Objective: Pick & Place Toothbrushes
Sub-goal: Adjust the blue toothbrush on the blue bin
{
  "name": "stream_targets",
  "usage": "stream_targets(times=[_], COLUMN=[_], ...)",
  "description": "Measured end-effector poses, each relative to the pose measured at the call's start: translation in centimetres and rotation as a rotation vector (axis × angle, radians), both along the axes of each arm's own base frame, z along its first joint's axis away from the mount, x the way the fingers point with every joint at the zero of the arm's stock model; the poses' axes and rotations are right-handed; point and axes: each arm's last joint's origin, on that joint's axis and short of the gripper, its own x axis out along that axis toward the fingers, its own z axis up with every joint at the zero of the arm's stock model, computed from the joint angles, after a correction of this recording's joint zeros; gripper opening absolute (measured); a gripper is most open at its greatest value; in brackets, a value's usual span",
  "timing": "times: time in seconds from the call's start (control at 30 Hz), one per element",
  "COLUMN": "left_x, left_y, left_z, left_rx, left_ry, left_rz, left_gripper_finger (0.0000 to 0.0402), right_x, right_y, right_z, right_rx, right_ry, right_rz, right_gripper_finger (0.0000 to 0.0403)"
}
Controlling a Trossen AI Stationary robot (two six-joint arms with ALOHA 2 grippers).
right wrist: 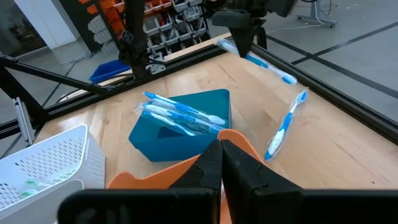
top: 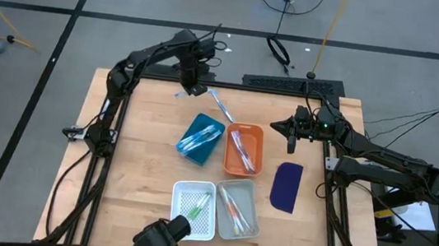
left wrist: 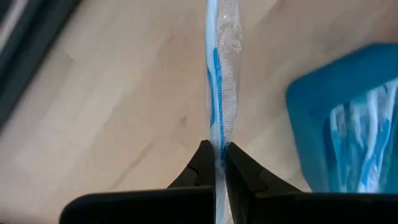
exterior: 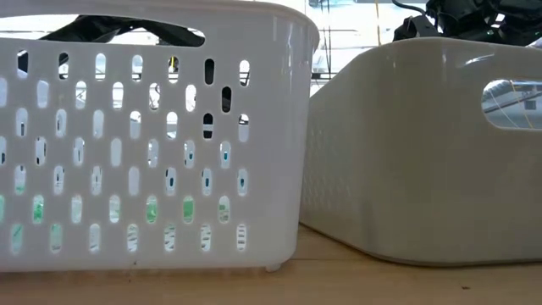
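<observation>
My left gripper (top: 193,87) is near the table's far edge, shut on a blue-and-white toothbrush in a clear wrapper (left wrist: 217,93), which also shows in the right wrist view (right wrist: 267,62). A second wrapped blue toothbrush (top: 223,108) lies flat on the wood beside the blue tray (top: 201,137), which holds more blue toothbrushes (right wrist: 180,115). My right gripper (right wrist: 221,158) is shut and empty, just right of the orange tray (top: 243,149). My left gripper pinches the toothbrush's handle (left wrist: 219,146) between its two fingers, nearer one end than the middle. A short stub sticks out behind the fingers, and the long part (right wrist: 277,70) slants down toward the table. Whether its low end touches the wood I cannot tell.
A white perforated basket (top: 193,209) with green toothbrushes and a grey tray (top: 239,208) with orange ones stand at the near edge, and both fill the low view. A dark blue flat piece (top: 287,187) lies right of the trays. Bare wood shows at the table's left.
</observation>
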Motion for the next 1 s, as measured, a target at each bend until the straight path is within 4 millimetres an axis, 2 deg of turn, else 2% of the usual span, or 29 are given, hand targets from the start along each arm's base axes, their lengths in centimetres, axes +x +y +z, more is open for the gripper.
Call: stream_targets(times=[0.37,0.6,0.83,1.0], left_x=[0.2,1.1,1.1,1.4], left_y=[-0.2,-0.1,-0.1,-0.2], left_z=[0.0,-2.1,-2.0,-2.8], left_rx=[-0.018,-0.107,-0.077,-0.102], left_ry=[-0.014,-0.02,0.021,0.024], left_rz=[0.008,0.036,0.065,0.068], left_gripper_finger=[0.0001,0.0001,0.0001,0.0001], right_x=[0.0,0.0,0.0,0.0], right_y=[0.0,0.0,0.0,0.0], right_z=[0.0,0.0,0.0,0.0], right_rx=[-0.001,-0.001,0.001,0.001], right_ry=[0.0,0.0,0.0,0.0], right_rz=[0.002,0.006,0.006,0.006], right_gripper_finger=[0.0,0.0,0.0,0.0])
